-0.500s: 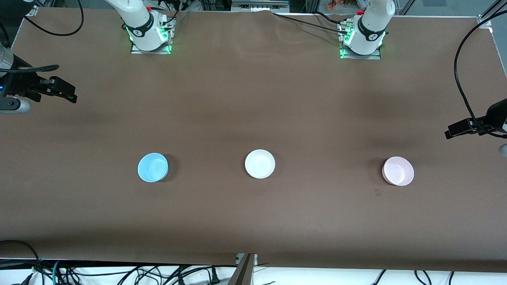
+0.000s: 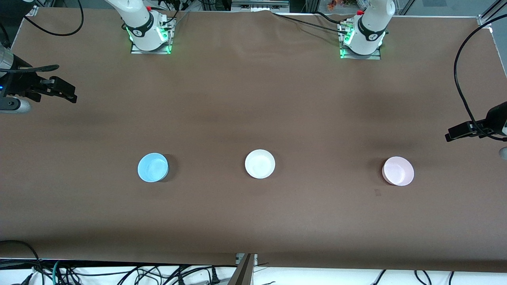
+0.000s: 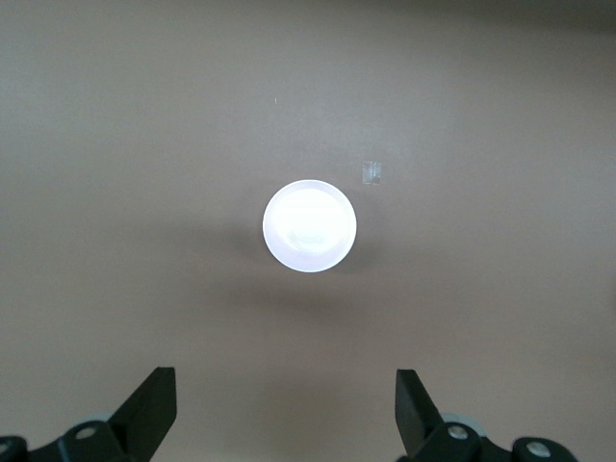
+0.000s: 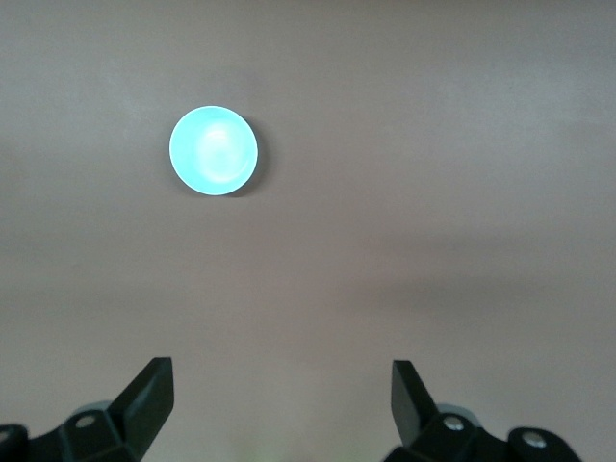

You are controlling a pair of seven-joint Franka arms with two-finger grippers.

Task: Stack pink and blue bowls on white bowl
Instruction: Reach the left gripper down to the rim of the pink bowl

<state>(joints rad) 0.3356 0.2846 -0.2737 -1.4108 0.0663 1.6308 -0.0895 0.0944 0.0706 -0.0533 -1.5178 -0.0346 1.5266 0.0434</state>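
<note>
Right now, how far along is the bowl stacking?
Nothing is stacked yet. The light blue plastic bowl, plain white plastic bowl and pale pink plastic bowl sit apart in a row. The left gripper and right gripper are open, holding nothing. Both coloured bowls remain to be picked and placed.

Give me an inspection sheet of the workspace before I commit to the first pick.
Surface: brown table cover, faint mark near pink bowl.
Job's things: blue bowl, white bowl, pink bowl in a row, apart, none stacked; white between the others.
Clutter: nothing seen.
Grippers: left gripper up at its table end, jaws open, pink bowl in its wrist view; right gripper at its end, jaws open, blue bowl in view.
Cables: black cable over the left arm's end; tangle below the front edge.
Surroundings: lit arm bases.
</note>
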